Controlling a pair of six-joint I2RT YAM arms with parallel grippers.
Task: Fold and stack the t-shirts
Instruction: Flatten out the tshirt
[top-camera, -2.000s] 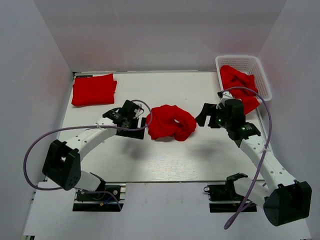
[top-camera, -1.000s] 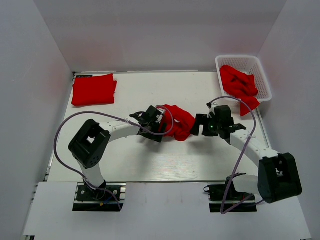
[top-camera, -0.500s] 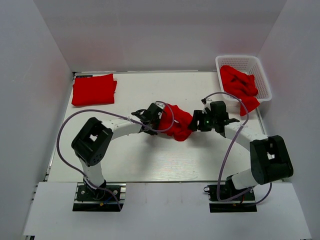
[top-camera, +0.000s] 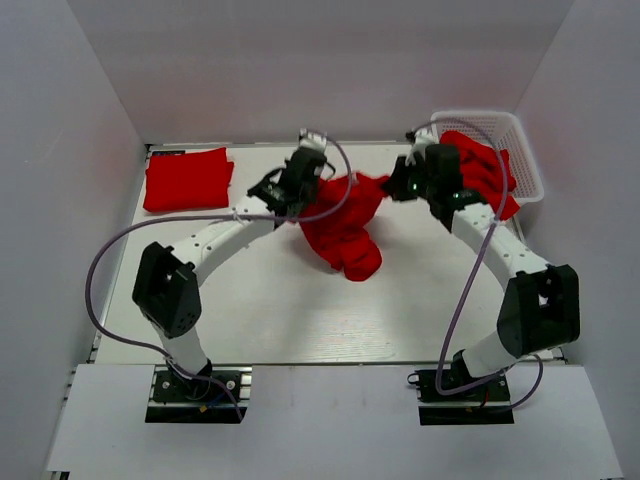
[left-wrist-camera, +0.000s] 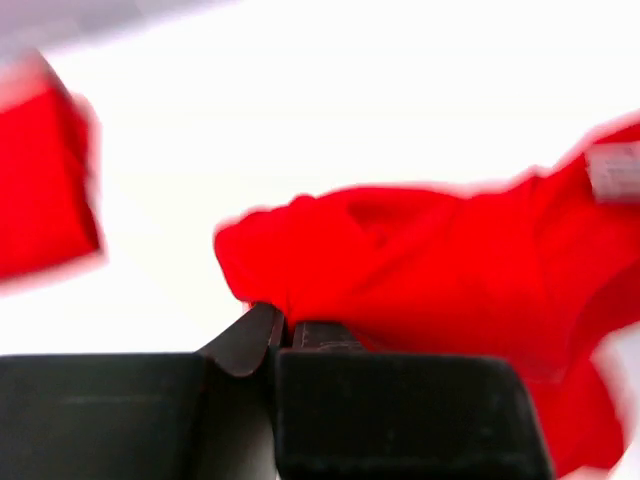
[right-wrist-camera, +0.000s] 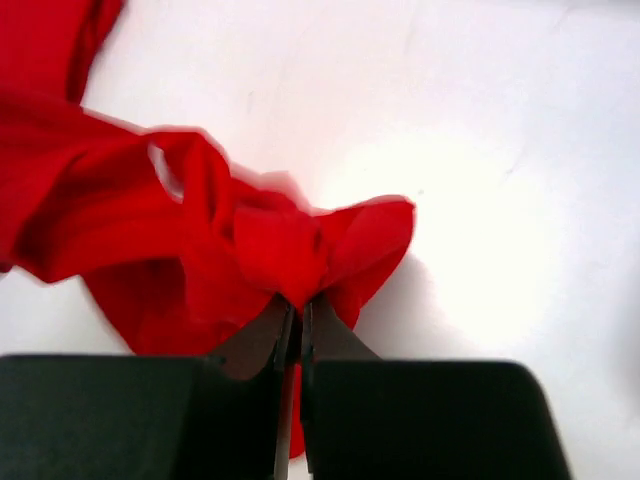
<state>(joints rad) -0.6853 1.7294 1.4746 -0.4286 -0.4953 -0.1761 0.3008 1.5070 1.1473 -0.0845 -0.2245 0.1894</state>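
Note:
A crumpled red t-shirt (top-camera: 343, 232) hangs stretched between my two grippers over the far middle of the table, its lower part drooping onto the surface. My left gripper (top-camera: 320, 190) is shut on its left edge. The left wrist view shows the left gripper (left-wrist-camera: 281, 328) with its jaws pinched on red cloth (left-wrist-camera: 430, 270). My right gripper (top-camera: 393, 187) is shut on the shirt's right edge. In the right wrist view the right gripper (right-wrist-camera: 298, 305) has a bunched fold of cloth (right-wrist-camera: 275, 250) clamped between its jaws. A folded t-shirt (top-camera: 187, 178) lies at the far left.
A white lattice basket (top-camera: 478, 115) stands at the far right corner with more red t-shirts (top-camera: 480, 165) in it, one draping over its near rim. The right arm's cable loops close to the basket. White walls enclose the table.
Both grippers have shut on the crumpled t-shirt and carried it up and toward the far side of the table, stretching it between them. The arms now reach much farther out.

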